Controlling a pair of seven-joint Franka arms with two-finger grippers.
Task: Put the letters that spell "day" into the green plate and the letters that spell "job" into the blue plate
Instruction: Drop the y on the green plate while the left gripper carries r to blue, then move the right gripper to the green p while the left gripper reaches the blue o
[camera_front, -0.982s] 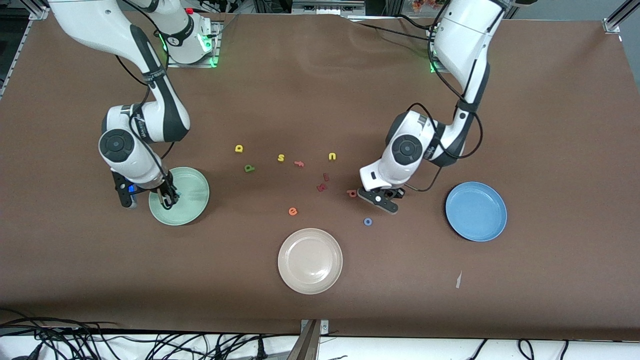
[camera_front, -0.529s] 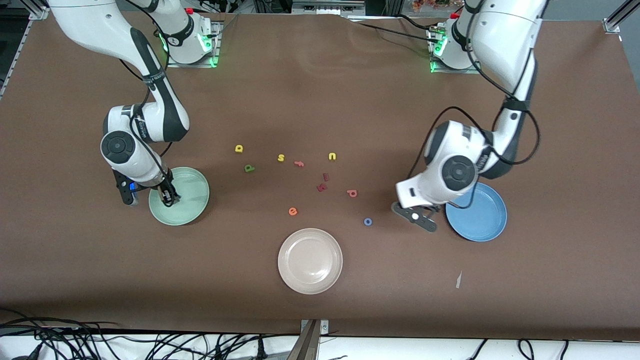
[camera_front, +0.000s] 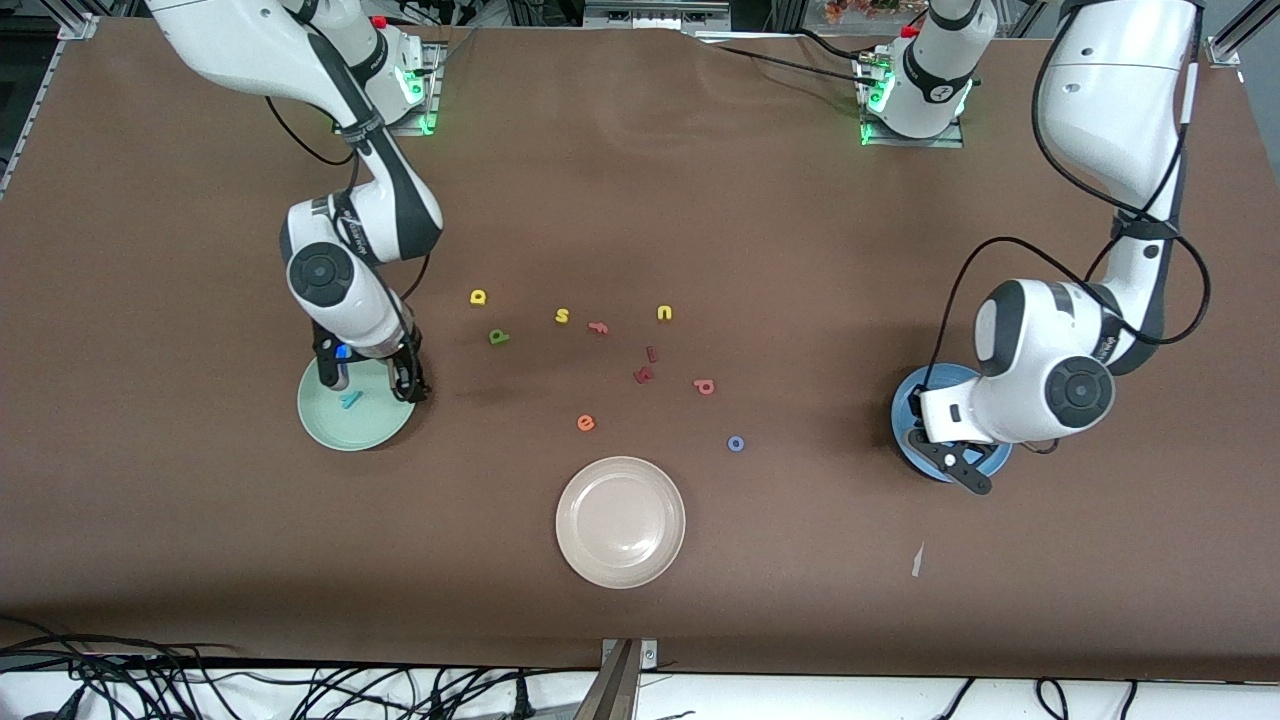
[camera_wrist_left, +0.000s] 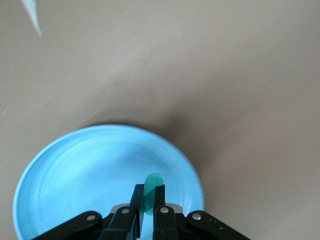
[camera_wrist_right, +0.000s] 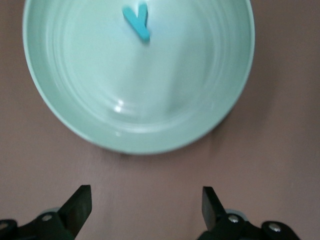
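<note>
Left gripper (camera_wrist_left: 148, 202), lower right of front frame, clamped on teal "j" (camera_wrist_left: 151, 190) over blue plate (camera_wrist_left: 75, 170). Right gripper (camera_wrist_right: 145, 200), fingers apart and empty, at left of frame over rim of green plate (camera_front: 330, 425); teal "y" (camera_front: 350, 398) lies in plate. Mid-frame on table (camera_front: 800, 250): yellow round-bowled letter (camera_front: 478, 297), dark green letter (camera_front: 498, 337), salmon-red "b" (camera_front: 705, 386), blue "o" (camera_front: 736, 443). Beige-white plate (camera_front: 620, 520) lower centre.

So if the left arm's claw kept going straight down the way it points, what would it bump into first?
Most likely the blue plate. The left claw, shut on a teal letter, hangs right over it, so the letter would probably touch the plate first. How high it hangs is unclear.
</note>
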